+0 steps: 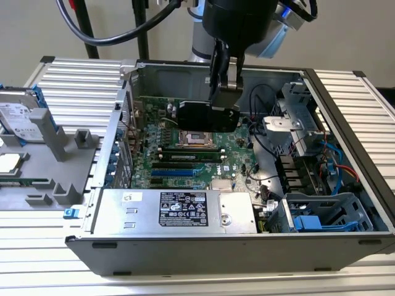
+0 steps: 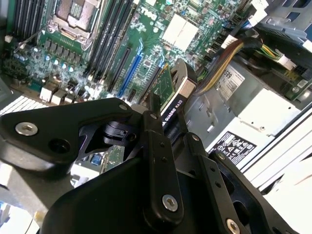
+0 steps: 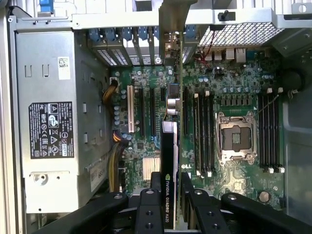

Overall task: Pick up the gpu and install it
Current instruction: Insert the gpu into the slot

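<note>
Gripping the gpu (image 1: pixel 207 115), a thin green circuit card with a black cooler on one face, between the black fingers (image 3: pixel 148 209) of the gripper (image 3: pixel 168 202); fingers clamping on the card's two broad faces, near its plain end.

Hanging on edge above the large green motherboard (image 1: pixel 185 151) inside the open grey computer case (image 1: pixel 345 111), over the square CPU socket (image 1: pixel 192 139) in the exterior view. Not yet seated; no contact with any slot to be seen. Judging the on-edge hold as chosen so the card's lower edge can meet a slot from above.

Long axis running level, parallel to the board. In the first wrist view, card (image 3: pixel 170 146) seen edge-on as a narrow strip, running alongside the long expansion slots (image 3: pixel 146 109), just beside them. Silver metal end bracket (image 3: pixel 171 19) pointing away from the gripper toward the row of rear slot covers (image 3: pixel 131 46) in the case wall. Judging this as matching bracket to rear opening.

Sitting near, along the case front: silver power supply box (image 1: pixel 176 209).

In the second wrist view, gripped black cooler edge (image 2: pixel 183 100) pointing up, away from the slots.
</note>
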Robot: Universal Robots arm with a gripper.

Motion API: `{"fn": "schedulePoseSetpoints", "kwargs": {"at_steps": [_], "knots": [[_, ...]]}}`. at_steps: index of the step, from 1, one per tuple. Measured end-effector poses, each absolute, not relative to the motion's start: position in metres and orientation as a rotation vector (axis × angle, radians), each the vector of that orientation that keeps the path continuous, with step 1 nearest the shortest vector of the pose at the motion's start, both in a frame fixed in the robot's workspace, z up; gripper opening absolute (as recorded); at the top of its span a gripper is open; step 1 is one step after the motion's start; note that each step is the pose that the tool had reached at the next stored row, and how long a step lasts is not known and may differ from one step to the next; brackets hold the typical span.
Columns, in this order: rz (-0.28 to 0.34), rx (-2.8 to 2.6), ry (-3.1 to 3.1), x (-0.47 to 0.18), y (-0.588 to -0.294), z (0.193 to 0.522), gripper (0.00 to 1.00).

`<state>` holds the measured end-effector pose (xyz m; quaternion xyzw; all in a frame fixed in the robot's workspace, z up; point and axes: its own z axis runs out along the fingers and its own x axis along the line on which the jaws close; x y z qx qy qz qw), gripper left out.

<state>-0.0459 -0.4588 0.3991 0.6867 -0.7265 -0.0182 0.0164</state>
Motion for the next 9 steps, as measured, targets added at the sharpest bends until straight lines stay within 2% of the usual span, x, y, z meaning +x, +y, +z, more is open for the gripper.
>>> {"fn": "schedulePoseSetpoints", "kwargs": {"at_steps": [9], "knots": [[-0.057,2.135,-2.259,-0.0451,-0.4588,0.3969,0.00]]}}
